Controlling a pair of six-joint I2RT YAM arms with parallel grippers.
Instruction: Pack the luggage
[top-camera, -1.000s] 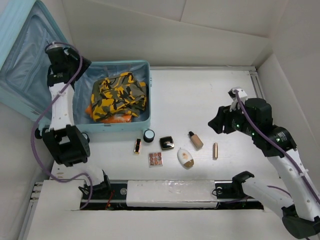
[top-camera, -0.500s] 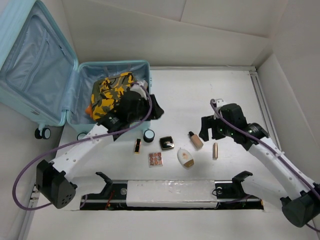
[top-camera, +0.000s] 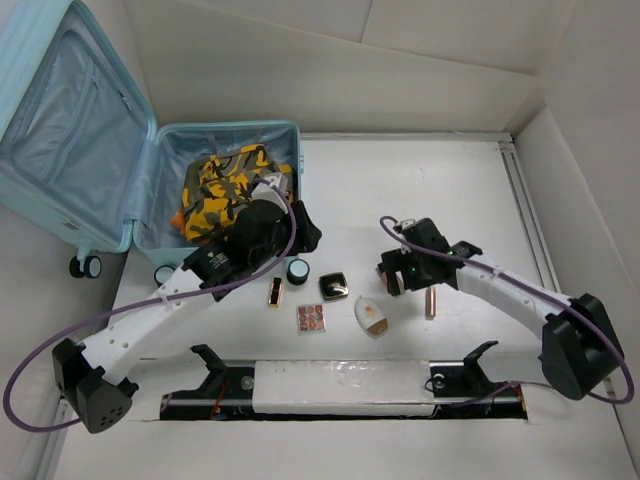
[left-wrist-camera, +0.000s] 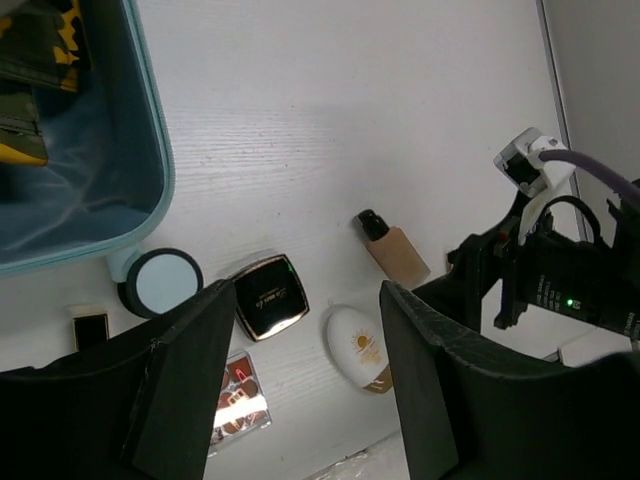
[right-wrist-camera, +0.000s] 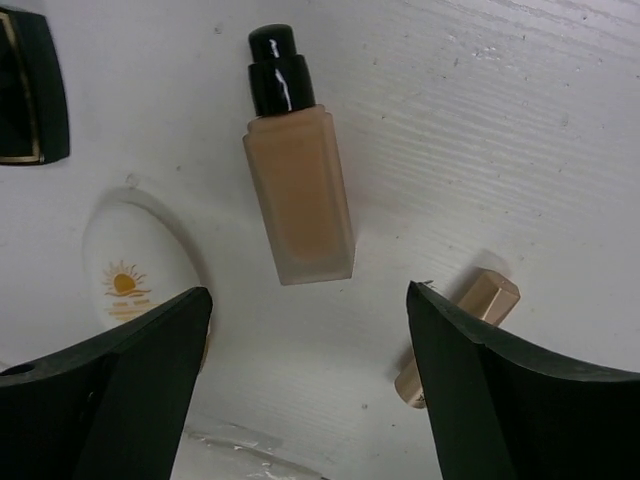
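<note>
The luggage (top-camera: 60, 130) lies open at the left, its lid up against the wall and a camouflage garment (top-camera: 235, 188) in its base. My left gripper (top-camera: 292, 236) hovers open and empty just off the luggage's right front corner (left-wrist-camera: 150, 170); in its wrist view the gripper (left-wrist-camera: 305, 395) looks down on a black compact (left-wrist-camera: 270, 296) and a white sunscreen bottle (left-wrist-camera: 360, 349). My right gripper (top-camera: 396, 272) stands open low over a beige foundation bottle (right-wrist-camera: 300, 190), whose base lies just ahead of the gripper (right-wrist-camera: 310, 385).
Lying on the table in a row: a lipstick (top-camera: 275, 292), a round blue-lidded jar (top-camera: 298, 271), the compact (top-camera: 334, 286), a makeup palette (top-camera: 311, 318), the sunscreen (top-camera: 371, 316) and a gold tube (top-camera: 431, 301). White walls enclose the table at back and right.
My left arm swung from the luggage lid down to the luggage's right front corner. My right arm moved left and lower over the foundation bottle, and its jaws opened wide.
</note>
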